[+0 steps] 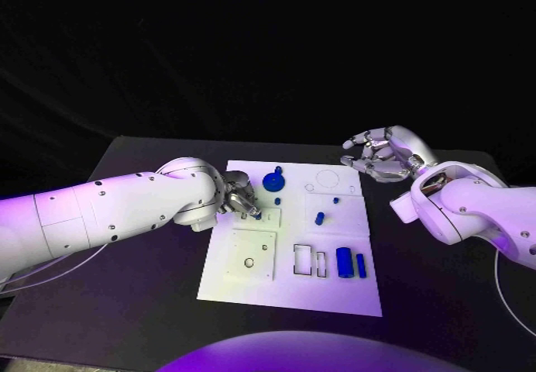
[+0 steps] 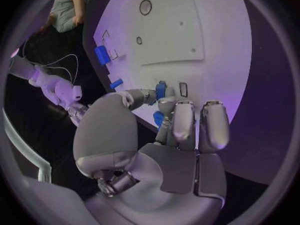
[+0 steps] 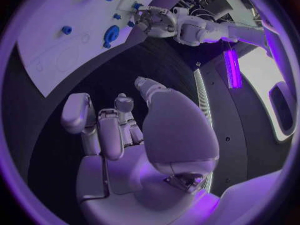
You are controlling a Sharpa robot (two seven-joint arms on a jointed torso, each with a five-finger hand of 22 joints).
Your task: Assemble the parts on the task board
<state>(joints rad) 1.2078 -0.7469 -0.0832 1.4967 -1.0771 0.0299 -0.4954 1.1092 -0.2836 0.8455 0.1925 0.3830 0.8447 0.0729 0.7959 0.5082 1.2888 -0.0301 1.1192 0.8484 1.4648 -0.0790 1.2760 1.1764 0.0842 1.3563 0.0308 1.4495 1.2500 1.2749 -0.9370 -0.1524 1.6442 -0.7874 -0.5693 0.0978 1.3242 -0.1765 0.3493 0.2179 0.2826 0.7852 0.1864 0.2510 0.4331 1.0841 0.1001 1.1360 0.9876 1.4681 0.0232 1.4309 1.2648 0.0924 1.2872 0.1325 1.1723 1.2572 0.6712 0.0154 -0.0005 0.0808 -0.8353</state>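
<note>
Left hand (image 1: 237, 198): over the left edge of the white rectangular task board (image 1: 252, 283), in its far half. Fingers curled down onto the plate; in the left wrist view a small blue block-shaped part (image 2: 160, 90) sits at the fingertips (image 2: 150, 96), pinched between thumb and a finger by the look of it. A second small blue piece (image 2: 158, 118) shows just under the fingers.

Right hand (image 1: 386, 155): off the board, raised above the black table (image 1: 146, 310) just beyond the board's far right corner. Fingers spread and loosely bent, nothing held.

On the board: a round blue disc-shaped part (image 1: 273, 183) near the far edge, just beside the left hand. A small blue peg (image 1: 320, 218) near the middle. A blue rectangular block (image 1: 345, 263) and a thin blue bar (image 1: 361, 265) side by side near the near right corner, beside dark-outlined rectangular slots (image 1: 303, 260).
</note>
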